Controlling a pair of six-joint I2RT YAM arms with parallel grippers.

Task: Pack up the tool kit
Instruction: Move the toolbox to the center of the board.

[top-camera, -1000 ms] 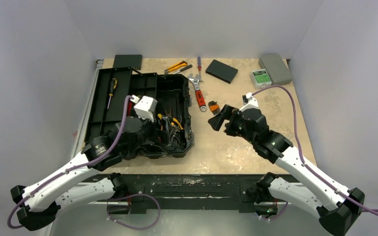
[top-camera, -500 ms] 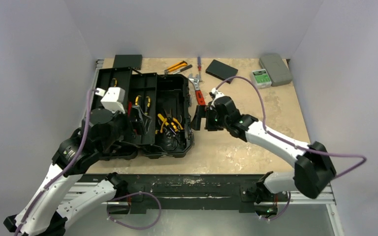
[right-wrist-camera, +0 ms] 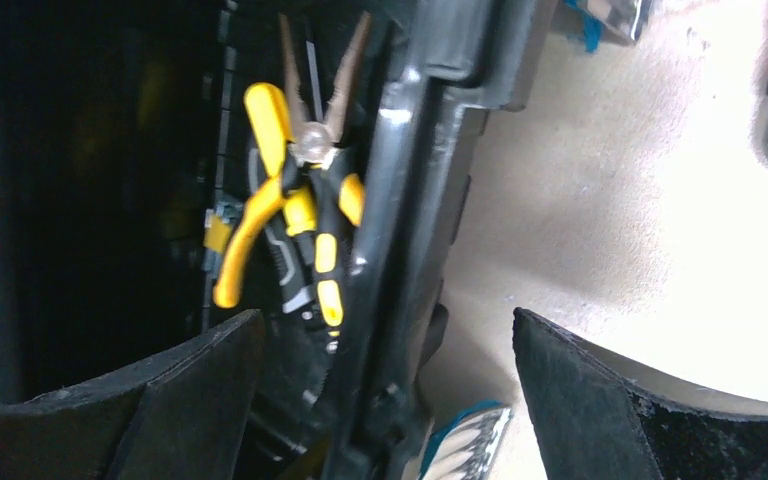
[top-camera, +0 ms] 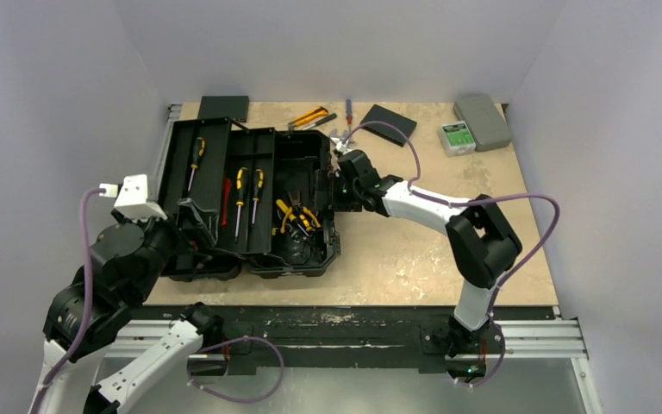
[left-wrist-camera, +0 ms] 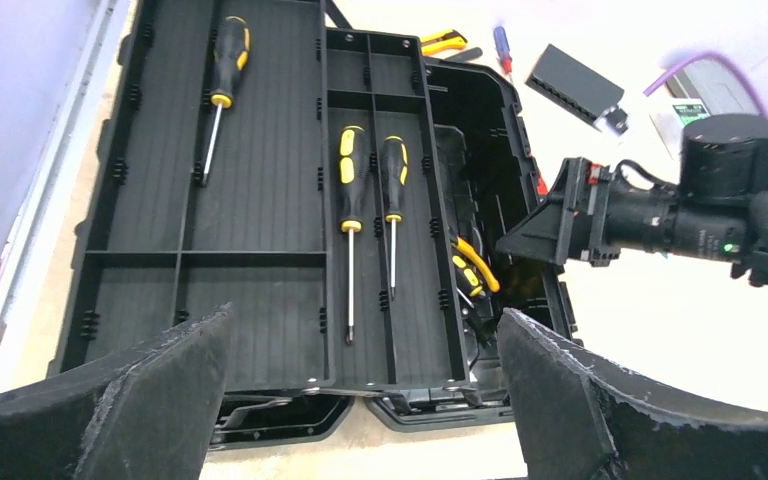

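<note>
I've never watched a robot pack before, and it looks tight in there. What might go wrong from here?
The right gripper is open astride the right wall of the toolbox; closing or swinging could shove the box or jam. The yellow pliers lie just inside that wall, so a finger might knock them.

You had bare table (top-camera: 422,250) to the right of the toolbox (top-camera: 329,252) for a hand to pass. Your right gripper (right-wrist-camera: 380,330) had its fingers wide apart, with the box's right wall between them. Yellow pliers (right-wrist-camera: 280,220) lay just inside that wall. Your left gripper (left-wrist-camera: 360,330) hung wide apart over the tray (left-wrist-camera: 260,150), where screwdrivers (left-wrist-camera: 350,175) filled some slots. Loose tools (top-camera: 310,116) crowded the far edge.
</note>
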